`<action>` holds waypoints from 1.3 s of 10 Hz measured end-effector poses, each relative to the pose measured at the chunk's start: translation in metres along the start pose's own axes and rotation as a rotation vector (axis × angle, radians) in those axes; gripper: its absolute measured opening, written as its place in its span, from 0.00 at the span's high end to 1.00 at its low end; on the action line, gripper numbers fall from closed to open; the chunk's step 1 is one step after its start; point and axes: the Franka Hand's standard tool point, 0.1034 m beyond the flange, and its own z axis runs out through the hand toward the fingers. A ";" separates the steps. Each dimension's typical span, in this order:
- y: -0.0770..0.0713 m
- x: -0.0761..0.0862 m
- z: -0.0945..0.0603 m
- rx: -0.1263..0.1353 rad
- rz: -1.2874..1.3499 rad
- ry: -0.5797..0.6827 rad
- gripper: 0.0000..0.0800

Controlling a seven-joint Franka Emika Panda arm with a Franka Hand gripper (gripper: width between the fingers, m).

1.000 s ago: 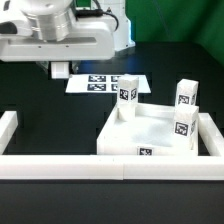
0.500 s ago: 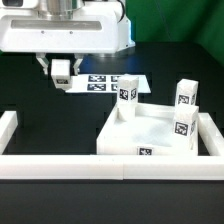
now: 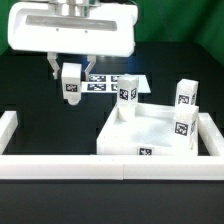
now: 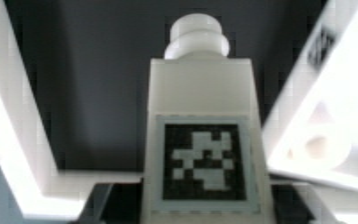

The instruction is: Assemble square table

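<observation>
No readable text or numbers; only black-and-white tags (image 4: pixel 202 165).

The work surface is a black table (image 3: pixel 50 125). A long white border wall (image 3: pixel 110 167) runs along the near edge, spanning the exterior view from left to right. A shorter white wall segment (image 3: pixel 8 128) stands at the exterior view's left and meets the long wall at a corner. A matching white wall segment (image 3: pixel 210 132) stands at the exterior view's right. The marker board (image 3: pixel 105 84) lies flat on the table at the far side, carrying black-and-white tags.
</observation>
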 end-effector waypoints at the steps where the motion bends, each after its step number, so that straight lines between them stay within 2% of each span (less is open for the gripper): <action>1: 0.002 -0.004 0.001 -0.008 0.001 0.008 0.64; 5: -0.003 -0.004 0.003 -0.001 0.003 -0.001 0.64; 7: -0.021 0.004 0.009 0.021 -0.020 0.006 0.64; 8: -0.024 0.017 0.005 0.034 -0.025 0.022 0.64; 10: -0.031 0.041 -0.016 0.068 -0.014 0.017 0.64; 11: -0.032 0.043 -0.019 0.072 -0.010 0.017 0.64; 13: -0.032 0.040 -0.015 0.071 -0.011 0.011 0.64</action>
